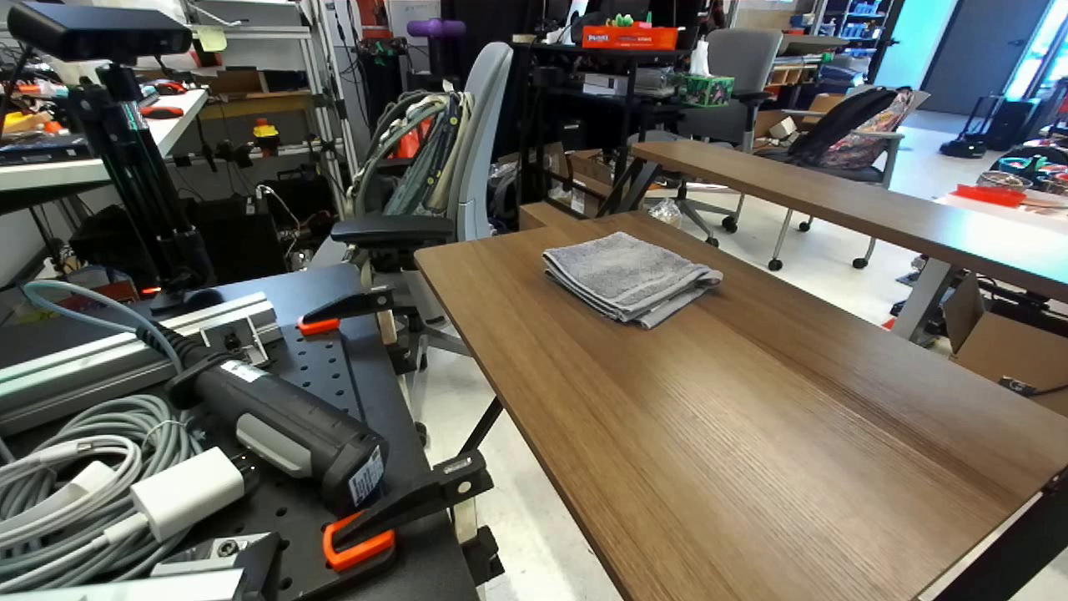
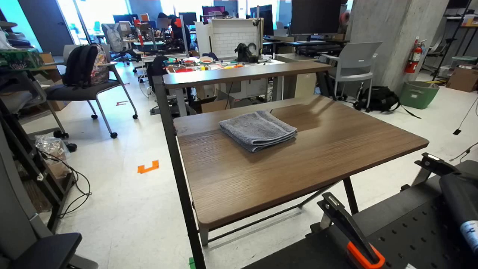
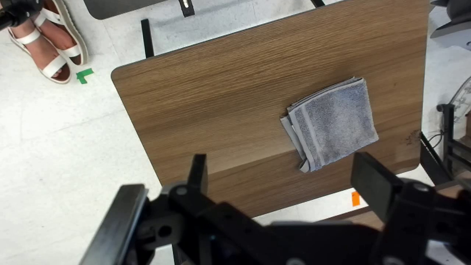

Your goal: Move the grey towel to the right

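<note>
The grey towel (image 1: 626,275) is a folded, roughly rectangular cloth lying flat on the brown wooden table (image 1: 709,434). The towel also shows in an exterior view (image 2: 257,129). In the wrist view the towel (image 3: 336,119) lies on the right part of the table (image 3: 220,99), its lighter striped edge on the left and one corner slightly curled. My gripper (image 3: 281,158) is open, its fingers wide apart with nothing between them. It is above the table, apart from the towel. The gripper and arm are out of view in both exterior views.
A raised wooden shelf (image 1: 834,200) runs along one long side of the table. A black perforated cart (image 1: 321,367) with clamps and a handheld tool (image 1: 284,426) stands beside it. A grey chair (image 1: 480,142) is near one end. A person's sandalled feet (image 3: 48,44) show in the wrist view.
</note>
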